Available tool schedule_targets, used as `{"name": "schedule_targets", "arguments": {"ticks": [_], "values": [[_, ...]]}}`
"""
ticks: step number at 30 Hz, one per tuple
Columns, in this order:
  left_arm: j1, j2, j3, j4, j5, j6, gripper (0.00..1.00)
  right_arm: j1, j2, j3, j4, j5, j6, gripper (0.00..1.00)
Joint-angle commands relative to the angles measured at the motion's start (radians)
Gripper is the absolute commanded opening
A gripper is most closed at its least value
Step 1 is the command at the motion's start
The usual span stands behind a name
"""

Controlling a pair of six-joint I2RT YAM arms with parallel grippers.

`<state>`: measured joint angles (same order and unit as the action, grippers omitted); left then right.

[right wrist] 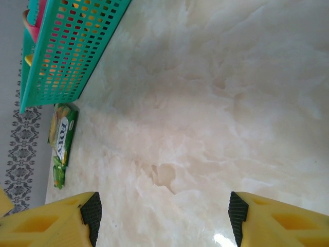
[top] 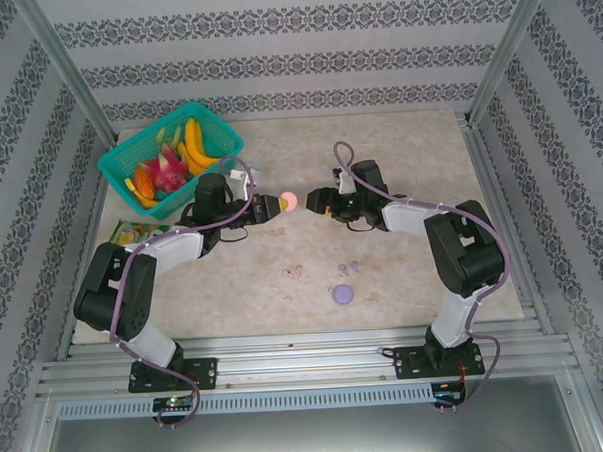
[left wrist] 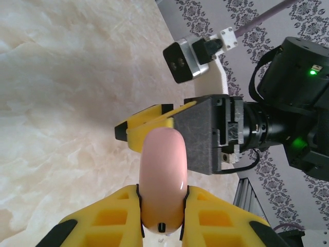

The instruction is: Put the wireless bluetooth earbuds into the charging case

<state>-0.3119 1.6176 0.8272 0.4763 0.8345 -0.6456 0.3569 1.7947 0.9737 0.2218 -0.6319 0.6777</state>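
Enclosure walls (top: pixel 294 46) on three sides: pale wallpaper with horizontal bands of dark damask motif alternating with thin stripes. Two bare aluminium posts (top: pixel 70 71) rise at the back corners. The table (top: pixel 418 151) has a glossy, veined, cream marble-pattern surface. The near edge carries slotted aluminium rails (top: pixel 308 366), with a perforated strip (top: pixel 309 399) just below. A teal mesh basket (top: pixel 220 121) stands at the back-left; a green snack packet (top: pixel 137 231) lies near it. Lighting is even and diffuse, with one small glare spot (right wrist: pixel 220 240) on the table.
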Motion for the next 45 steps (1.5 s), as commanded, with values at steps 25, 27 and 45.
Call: {"name": "schedule_targets", "arguments": {"ticks": [25, 27, 45], "values": [[0.01, -0.008, 0.012, -0.005, 0.034, 0.023, 0.13, 0.068, -0.034, 0.073, 0.004, -0.015, -0.002, 0.68], [0.011, -0.017, 0.009, -0.002, 0.035, 0.02, 0.13, 0.064, -0.022, 0.071, 0.004, -0.016, -0.004, 0.67], [0.009, -0.041, 0.017, 0.002, 0.041, 0.01, 0.12, 0.05, -0.002, 0.043, 0.028, -0.047, 0.011, 0.67]]}}
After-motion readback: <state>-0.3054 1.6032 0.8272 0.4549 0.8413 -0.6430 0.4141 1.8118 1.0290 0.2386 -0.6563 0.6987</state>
